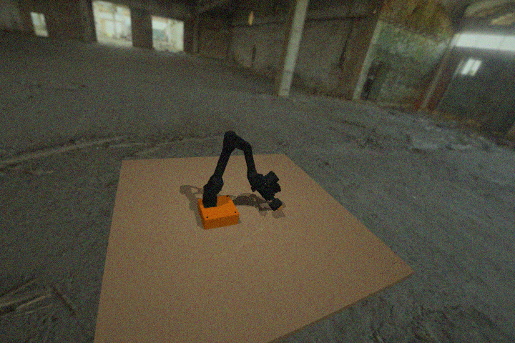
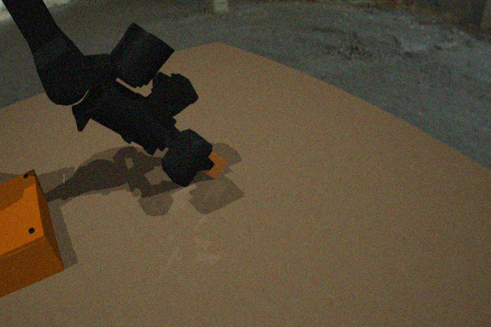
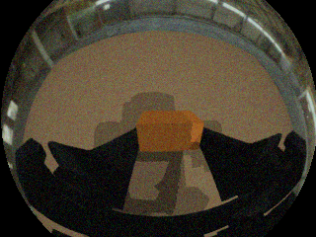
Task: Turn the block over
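Observation:
The orange block (image 2: pixel 217 164) (image 3: pixel 164 135) is between the two black fingers, low over the tan table (image 1: pixel 225 283) (image 2: pixel 331 231) (image 3: pixel 222 64). My gripper (image 1: pixel 277 204) (image 2: pixel 211 165) (image 3: pixel 169 130) is shut on it and slants down and away from the robot base. In the wrist view the block spans the gap between the fingertips, with plain orange faces showing. No marked side can be made out. In the exterior view the near finger hides much of the block. Whether the block touches the table cannot be told.
The arm's orange base (image 1: pixel 219 216) (image 2: pixel 14 231) stands on the table behind the gripper, to its left in the top and exterior views. Shadows of the arm and gripper lie around the block. The table's far edge lies beyond the gripper, with grey floor past it.

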Motion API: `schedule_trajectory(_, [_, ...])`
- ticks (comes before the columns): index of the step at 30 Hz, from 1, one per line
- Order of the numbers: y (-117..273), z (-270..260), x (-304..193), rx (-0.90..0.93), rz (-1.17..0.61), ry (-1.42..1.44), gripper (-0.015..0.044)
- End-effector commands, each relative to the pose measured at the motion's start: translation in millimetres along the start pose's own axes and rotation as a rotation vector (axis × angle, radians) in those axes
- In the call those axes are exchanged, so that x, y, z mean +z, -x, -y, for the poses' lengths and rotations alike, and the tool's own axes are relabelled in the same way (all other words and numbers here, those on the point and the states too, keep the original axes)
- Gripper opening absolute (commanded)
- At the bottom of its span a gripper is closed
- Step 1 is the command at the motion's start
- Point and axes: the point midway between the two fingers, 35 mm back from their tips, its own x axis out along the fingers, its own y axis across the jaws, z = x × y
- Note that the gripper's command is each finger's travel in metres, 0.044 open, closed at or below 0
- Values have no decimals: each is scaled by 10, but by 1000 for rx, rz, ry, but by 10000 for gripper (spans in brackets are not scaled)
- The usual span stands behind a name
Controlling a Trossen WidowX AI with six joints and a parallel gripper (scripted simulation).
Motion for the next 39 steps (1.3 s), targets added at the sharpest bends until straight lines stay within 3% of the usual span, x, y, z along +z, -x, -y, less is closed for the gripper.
schedule_trajectory(1, [-58,-3,-86,3,29,-6,0])
schedule_trajectory(26, [63,-40,-245,6,356,-2,0])
schedule_trajectory(39, [101,-43,-228,7,386,-2,0])
